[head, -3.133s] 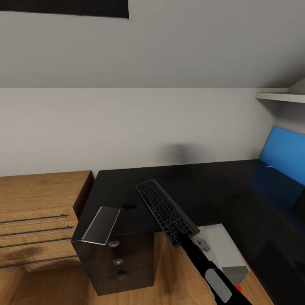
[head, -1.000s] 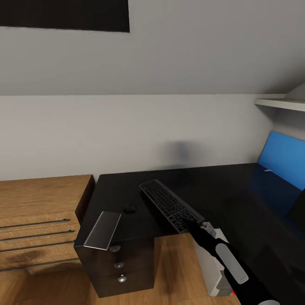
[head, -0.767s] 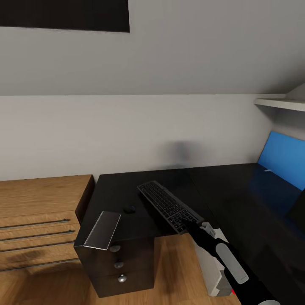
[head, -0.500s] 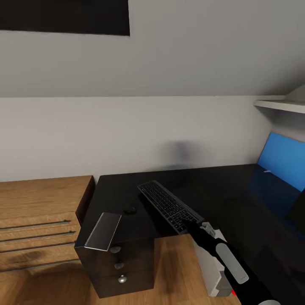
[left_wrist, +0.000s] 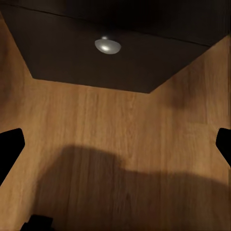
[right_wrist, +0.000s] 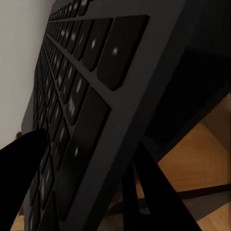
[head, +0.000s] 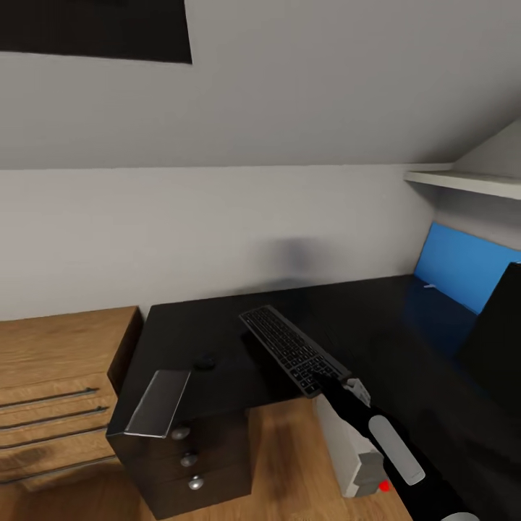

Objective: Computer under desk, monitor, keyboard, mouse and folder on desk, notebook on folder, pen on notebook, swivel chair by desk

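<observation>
Your right gripper (head: 327, 381) pinches the keyboard (head: 291, 349) by its near end — it slants over the desk (head: 376, 325) front edge, bare black top beyond it. Left fingers (left_wrist: 10, 153) spread wide above the floor. Since before, your view swung right — monitor (head: 499, 340) now showing.

No legible text or labels anywhere.

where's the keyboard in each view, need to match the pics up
Head view: the keyboard lies slantwise at mid-picture, over the desk, its near end at the right gripper.
Right wrist view: the keyboard is seen very close, keys running off toward the upper left, one finger on its keys.
Left wrist view: no keyboard; wood floor and a drawer knob.
Shared landmark: the wood floor.
</observation>
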### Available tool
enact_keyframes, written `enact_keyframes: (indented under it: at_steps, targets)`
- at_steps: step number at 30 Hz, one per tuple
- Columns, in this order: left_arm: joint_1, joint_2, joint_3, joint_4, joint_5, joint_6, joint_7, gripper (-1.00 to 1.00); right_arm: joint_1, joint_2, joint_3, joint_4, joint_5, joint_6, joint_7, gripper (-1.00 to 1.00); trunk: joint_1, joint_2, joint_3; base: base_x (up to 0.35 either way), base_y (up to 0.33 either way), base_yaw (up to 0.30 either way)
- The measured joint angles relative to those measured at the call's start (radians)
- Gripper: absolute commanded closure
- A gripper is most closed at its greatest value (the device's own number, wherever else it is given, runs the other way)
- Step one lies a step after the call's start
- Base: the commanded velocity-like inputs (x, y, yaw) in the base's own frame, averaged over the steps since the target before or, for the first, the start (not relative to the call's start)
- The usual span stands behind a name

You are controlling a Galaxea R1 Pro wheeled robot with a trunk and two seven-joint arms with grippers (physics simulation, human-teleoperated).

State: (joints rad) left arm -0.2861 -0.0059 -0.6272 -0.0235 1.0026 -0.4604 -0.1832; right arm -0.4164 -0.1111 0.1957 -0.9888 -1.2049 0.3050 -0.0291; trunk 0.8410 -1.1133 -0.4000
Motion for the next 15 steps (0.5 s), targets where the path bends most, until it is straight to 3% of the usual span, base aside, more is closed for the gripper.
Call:
enact_keyframes:
  at_steps: [15]
  targets:
    - [0.000,0.000,0.000,0.000,0.001,0.000,0.000,-1.00,0.000,-0.001,0.000,0.000,0.003,-0.017,0.000,1.00,0.000,0.000,0.000,0.000,0.000,-0.259]
